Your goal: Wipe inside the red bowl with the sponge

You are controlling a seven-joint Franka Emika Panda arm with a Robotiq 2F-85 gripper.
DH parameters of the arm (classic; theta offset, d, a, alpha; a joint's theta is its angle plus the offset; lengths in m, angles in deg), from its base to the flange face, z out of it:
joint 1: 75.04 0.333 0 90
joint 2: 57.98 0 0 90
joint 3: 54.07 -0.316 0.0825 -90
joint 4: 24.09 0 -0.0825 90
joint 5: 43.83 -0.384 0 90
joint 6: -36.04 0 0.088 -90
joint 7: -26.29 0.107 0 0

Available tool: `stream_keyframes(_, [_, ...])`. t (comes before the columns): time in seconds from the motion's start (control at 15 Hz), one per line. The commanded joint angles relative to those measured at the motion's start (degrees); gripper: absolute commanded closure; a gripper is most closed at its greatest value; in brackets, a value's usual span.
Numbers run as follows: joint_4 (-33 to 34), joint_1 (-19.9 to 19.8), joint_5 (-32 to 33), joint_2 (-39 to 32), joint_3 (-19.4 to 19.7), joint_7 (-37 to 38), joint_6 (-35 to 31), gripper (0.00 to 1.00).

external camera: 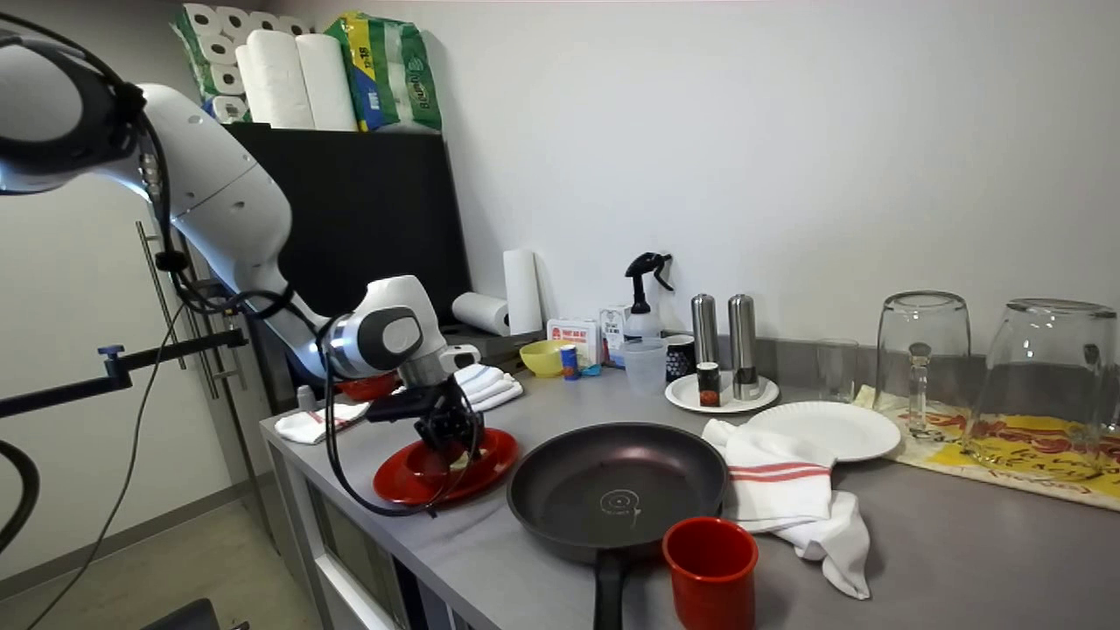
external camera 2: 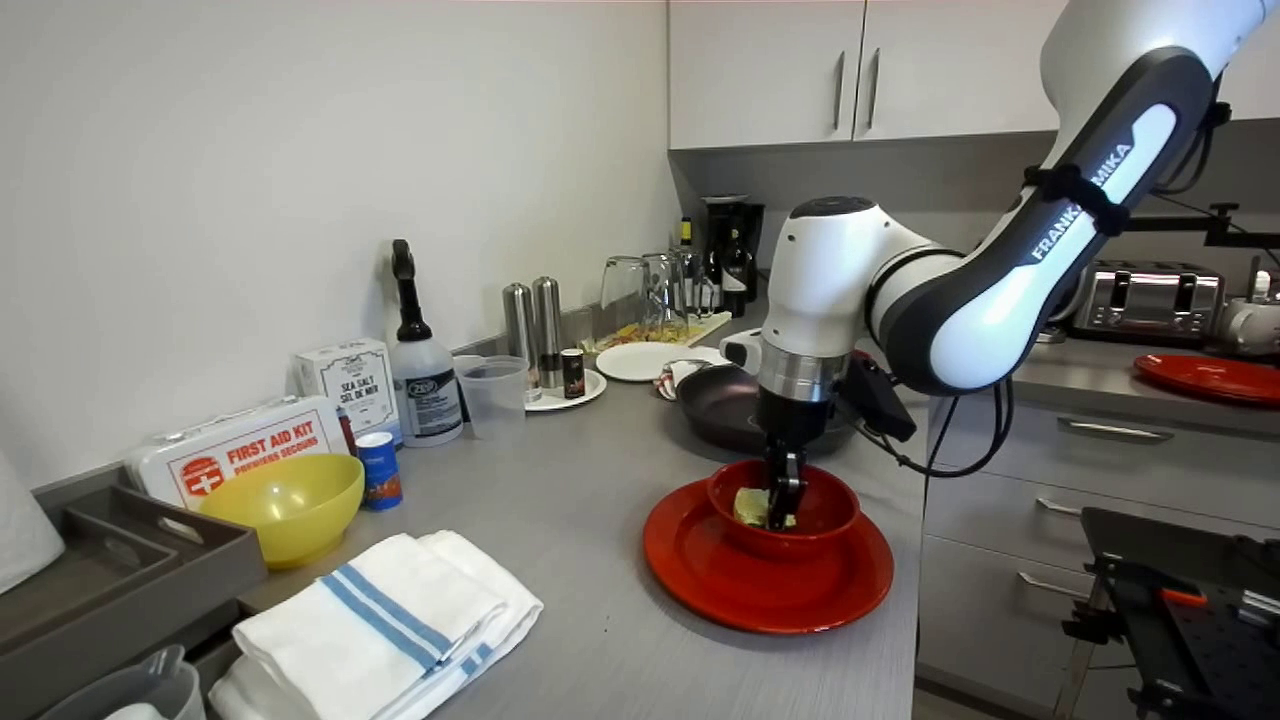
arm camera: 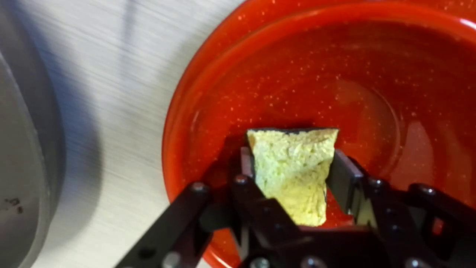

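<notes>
The red bowl (external camera 2: pixel 828 503) sits on a red plate (external camera 2: pixel 690 575) near the counter's edge; the bowl also shows in the wrist view (arm camera: pixel 290 89) and in an exterior view (external camera: pixel 424 470), partly behind the gripper there. My gripper (external camera 2: pixel 784 503) points down inside the bowl. In the wrist view its fingers (arm camera: pixel 292 162) press on both sides of a pale yellow sponge (arm camera: pixel 293 178) with a dark backing edge. The sponge is low in the bowl, toward one side of it; contact with the bottom is hidden. The sponge also shows in both exterior views (external camera: pixel 461 459) (external camera 2: pixel 751 506).
A black frying pan (external camera: pixel 621 490) stands close to the plate. A red cup (external camera: pixel 710 569) and a white towel with red stripes (external camera: pixel 779 481) are beside the pan. A folded towel with blue stripes (external camera 2: pixel 385 610) and a yellow bowl (external camera 2: pixel 295 508) lie on the counter.
</notes>
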Motion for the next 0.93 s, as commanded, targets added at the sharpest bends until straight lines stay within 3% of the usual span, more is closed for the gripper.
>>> stream_keyframes(0.0, [-1.2,0.5,-1.8,0.4,-0.3,0.8,-7.2,0.75])
stream_keyframes(0.4, [-1.3,1.1,-2.7,0.0,-0.1,0.3,-11.5,0.75])
stream_keyframes(0.67, [-0.8,0.8,-3.7,-0.6,-0.3,0.0,-9.7,0.75])
stream_keyframes(0.87, [-0.2,-1.2,-10.4,-1.8,-3.1,-1.5,-5.1,0.75])
